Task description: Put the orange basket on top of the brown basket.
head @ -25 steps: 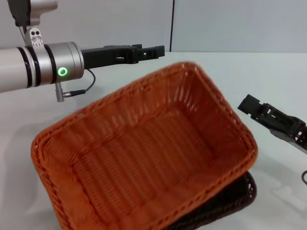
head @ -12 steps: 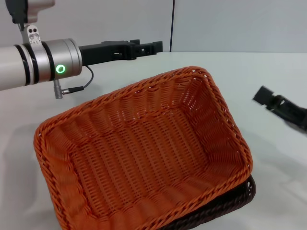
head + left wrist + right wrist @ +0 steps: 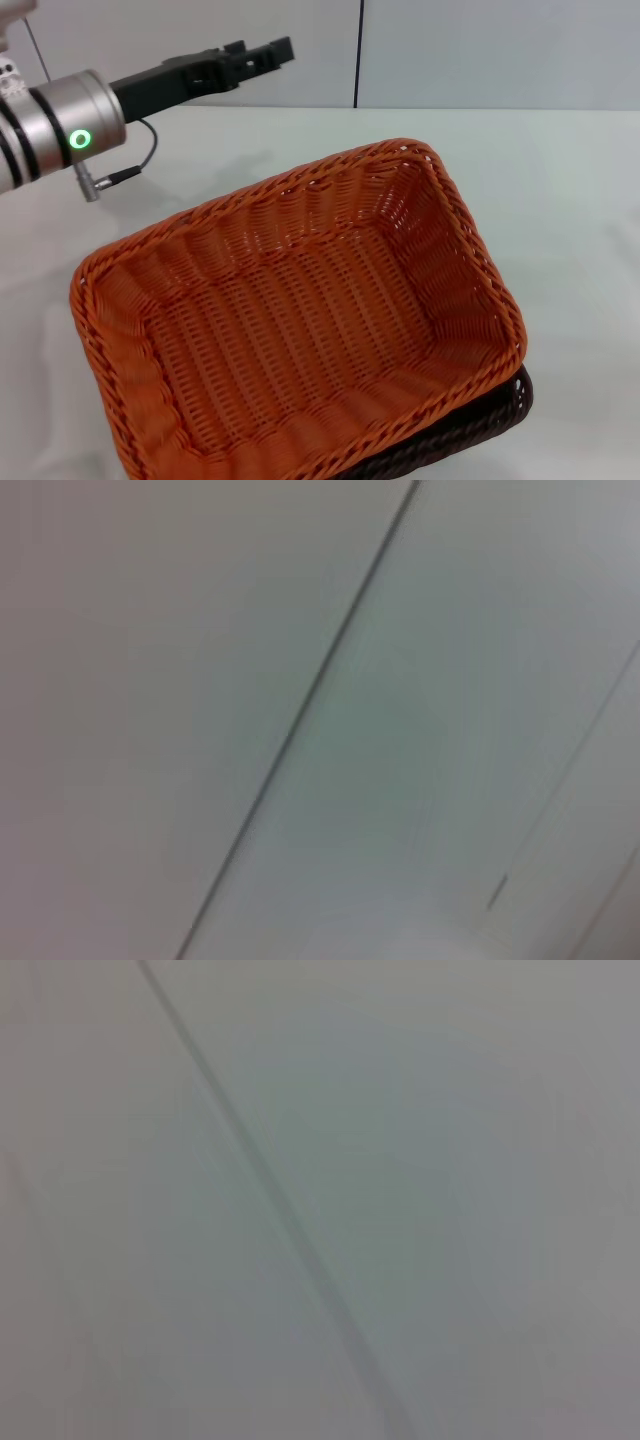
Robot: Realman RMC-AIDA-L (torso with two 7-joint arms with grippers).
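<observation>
In the head view the orange basket (image 3: 300, 320) rests level, nested on top of the brown basket (image 3: 505, 410). Only the brown basket's dark rim and side show, under the orange one's near right corner. My left gripper (image 3: 275, 50) is raised at the far left, above and behind the baskets. It touches neither basket and holds nothing. My right gripper is out of view. Both wrist views show only a pale surface crossed by a dark line.
The white table (image 3: 560, 200) lies around the baskets. A grey wall with a dark vertical seam (image 3: 358, 55) stands behind it. A thin cable (image 3: 140, 160) hangs from my left wrist.
The orange basket has dropped from a tilt to lie flat on the brown one. My left arm has risen and pulled back to the left. My right gripper has withdrawn out of view to the right.
</observation>
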